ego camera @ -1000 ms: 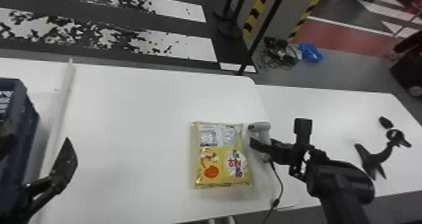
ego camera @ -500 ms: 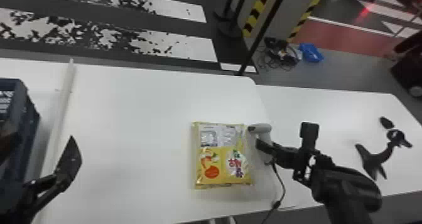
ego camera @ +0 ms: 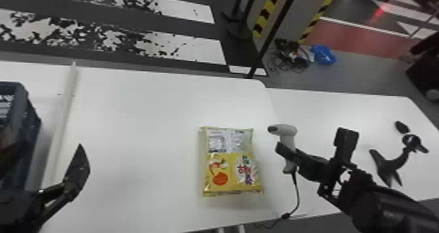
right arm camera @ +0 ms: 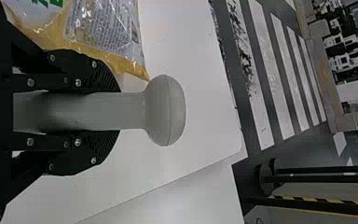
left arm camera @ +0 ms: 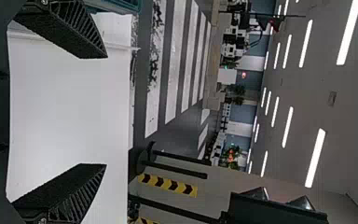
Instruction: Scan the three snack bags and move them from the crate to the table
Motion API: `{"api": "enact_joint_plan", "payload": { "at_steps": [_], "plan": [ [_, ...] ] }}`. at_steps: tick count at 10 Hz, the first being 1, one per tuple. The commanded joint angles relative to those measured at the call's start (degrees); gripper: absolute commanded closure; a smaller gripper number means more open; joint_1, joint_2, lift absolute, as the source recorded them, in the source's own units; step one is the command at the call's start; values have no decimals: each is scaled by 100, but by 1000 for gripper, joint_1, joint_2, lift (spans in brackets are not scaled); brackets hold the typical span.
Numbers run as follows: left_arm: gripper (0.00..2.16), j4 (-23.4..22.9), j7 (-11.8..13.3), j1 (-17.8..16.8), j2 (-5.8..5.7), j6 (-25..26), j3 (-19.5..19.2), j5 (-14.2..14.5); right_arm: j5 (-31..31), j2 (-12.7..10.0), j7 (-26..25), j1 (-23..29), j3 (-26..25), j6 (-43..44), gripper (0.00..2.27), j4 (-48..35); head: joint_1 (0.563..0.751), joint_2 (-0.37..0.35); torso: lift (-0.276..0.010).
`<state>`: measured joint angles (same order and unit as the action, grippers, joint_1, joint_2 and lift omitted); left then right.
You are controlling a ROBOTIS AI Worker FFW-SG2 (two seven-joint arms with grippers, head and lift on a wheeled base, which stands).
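Snack bag [ego camera: 228,165] lies flat on the white surface [ego camera: 140,134], yellow panels and silvery label facing up. Right pincer [ego camera: 287,152] is narrow, holding the grey handheld scanner [ego camera: 287,130] by its handle, upright just beside the bag; a cable [ego camera: 298,196] trails from the handle's base. Left pincer [ego camera: 44,154] is wide, its fingers well apart, near the dark blue crate [ego camera: 27,118]. A pale raised strip [ego camera: 65,108] runs between crate and bag. The crate's contents cannot be identified.
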<state>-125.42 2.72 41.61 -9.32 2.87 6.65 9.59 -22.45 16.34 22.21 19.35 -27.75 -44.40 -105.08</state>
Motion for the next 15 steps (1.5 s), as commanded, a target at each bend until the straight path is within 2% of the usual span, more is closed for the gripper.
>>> {"api": "enact_joint_plan", "payload": {
  "at_steps": [1, 3, 5, 7, 9, 13, 15],
  "plan": [
    [33, -9, 0, -13, -9, 8, 47, -19, -84, -227, -68, 289, -55, -637, 2243, -927, 695, -350, -62],
    [33, -18, -17, -13, -17, 8, 56, -27, -145, -342, -209, 333, 94, -1094, 2243, -1392, 695, -350, -62],
    [33, -18, -17, -13, -26, 8, 56, -27, 118, -359, -525, 140, 577, -1164, 2243, -1463, 695, -326, -62],
    [33, -18, -17, -4, -26, -10, 65, -27, 549, -412, -666, -326, 1096, -1164, 2243, -1041, 695, -294, -62],
    [33, 0, -17, -13, -35, -10, 21, -27, 865, -500, -710, -687, 1316, -1164, 2243, -514, 695, -255, -62],
    [33, 53, 26, -65, -17, 8, -41, 8, 1164, -456, -736, -880, 1439, -1217, 2243, -259, 695, -240, -62],
    [33, 132, 26, -145, -17, 8, -14, 16, 1445, -456, -736, -854, 1694, -1322, 2243, -259, 695, -240, -62]
  ]
}}
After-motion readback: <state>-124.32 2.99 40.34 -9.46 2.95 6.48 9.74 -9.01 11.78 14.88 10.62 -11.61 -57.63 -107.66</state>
